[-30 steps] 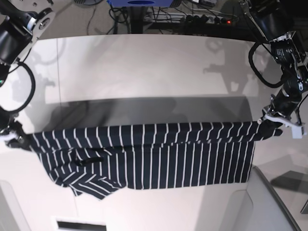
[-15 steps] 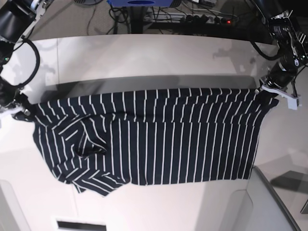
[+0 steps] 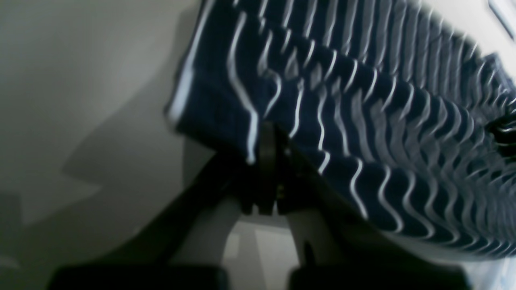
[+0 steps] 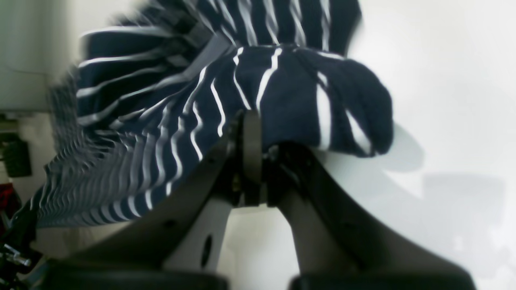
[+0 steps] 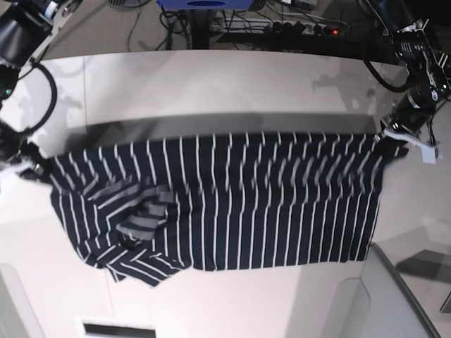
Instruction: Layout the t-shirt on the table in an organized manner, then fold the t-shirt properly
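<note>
The dark navy t-shirt (image 5: 232,204) with thin white stripes hangs stretched between both arms above the white table (image 5: 211,84), its lower edge near the table's front. My left gripper (image 5: 390,143) on the base view's right is shut on the shirt's upper corner (image 3: 258,133). My right gripper (image 5: 32,165) on the base view's left is shut on the opposite corner (image 4: 282,100). A sleeve (image 5: 130,264) droops bunched at the lower left. The cloth is blurred in both wrist views.
Cables and a power strip (image 5: 303,28) lie on the floor behind the table. A blue stand (image 5: 204,5) sits at the back centre. A grey panel edge (image 5: 402,289) runs along the front right corner.
Both grippers have moved the shirt's top edge slightly down and away from the front, unfolding the cloth into a taller hanging sheet. In the last half second it stays nearly level and swings.
</note>
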